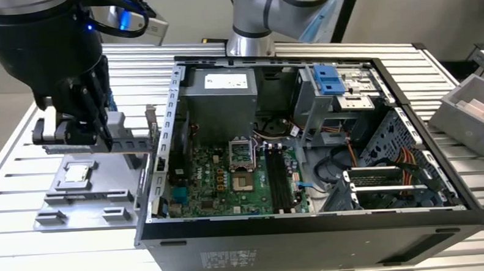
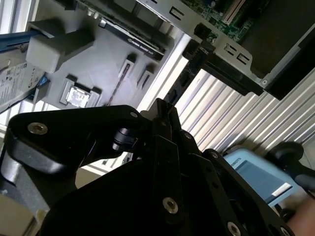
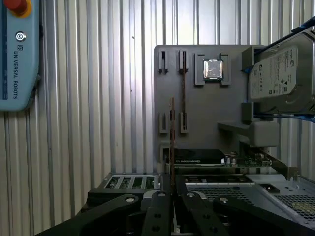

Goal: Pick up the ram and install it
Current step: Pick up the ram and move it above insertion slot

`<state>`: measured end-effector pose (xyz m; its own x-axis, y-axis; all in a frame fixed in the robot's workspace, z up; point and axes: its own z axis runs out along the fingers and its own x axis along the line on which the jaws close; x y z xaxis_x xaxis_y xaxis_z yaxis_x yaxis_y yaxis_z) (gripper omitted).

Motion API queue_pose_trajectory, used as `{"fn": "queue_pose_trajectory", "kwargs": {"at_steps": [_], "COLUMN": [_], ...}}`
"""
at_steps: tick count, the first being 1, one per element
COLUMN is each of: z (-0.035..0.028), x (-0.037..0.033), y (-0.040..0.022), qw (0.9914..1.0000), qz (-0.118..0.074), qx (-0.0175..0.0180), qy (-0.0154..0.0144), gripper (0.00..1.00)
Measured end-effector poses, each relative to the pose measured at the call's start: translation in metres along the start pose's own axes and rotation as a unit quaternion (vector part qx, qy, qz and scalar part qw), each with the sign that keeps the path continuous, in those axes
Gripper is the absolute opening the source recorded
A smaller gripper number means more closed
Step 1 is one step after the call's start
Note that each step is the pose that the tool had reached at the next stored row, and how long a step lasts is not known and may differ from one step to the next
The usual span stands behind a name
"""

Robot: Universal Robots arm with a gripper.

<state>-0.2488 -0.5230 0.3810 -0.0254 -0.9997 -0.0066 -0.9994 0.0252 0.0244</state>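
In the first wrist view the ram (image 3: 172, 132) appears edge-on as a thin stick rising from between my fingers. My gripper (image 3: 172, 191) is shut on its lower end and holds it well above the grey parts tray (image 3: 197, 118). A second thin stick (image 3: 183, 88) stands in the tray's slots beside it. From the exterior view, my gripper (image 1: 95, 139) hangs over the tray (image 1: 81, 204), on the exterior view's left of the open computer case (image 1: 311, 218). The motherboard's long dark memory slots (image 1: 278, 177) lie inside the case.
The tray also carries a square CPU chip (image 3: 213, 69), a silver hard drive (image 3: 283, 78) and a graphics card (image 3: 197, 157). A blue teach pendant (image 3: 17, 54) lies on the ribbed table. A grey bin (image 1: 470, 110) stands at the exterior view's right.
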Motion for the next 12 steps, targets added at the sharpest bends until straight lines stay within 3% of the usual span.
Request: {"fn": "queue_pose_trajectory", "kwargs": {"at_steps": [12], "z": [-0.0006], "x": [-0.0006], "y": [-0.0240], "qw": [1.00000], "qz": [0.000], "qx": [-0.0009], "qy": [0.0000], "gripper": [0.00]}}
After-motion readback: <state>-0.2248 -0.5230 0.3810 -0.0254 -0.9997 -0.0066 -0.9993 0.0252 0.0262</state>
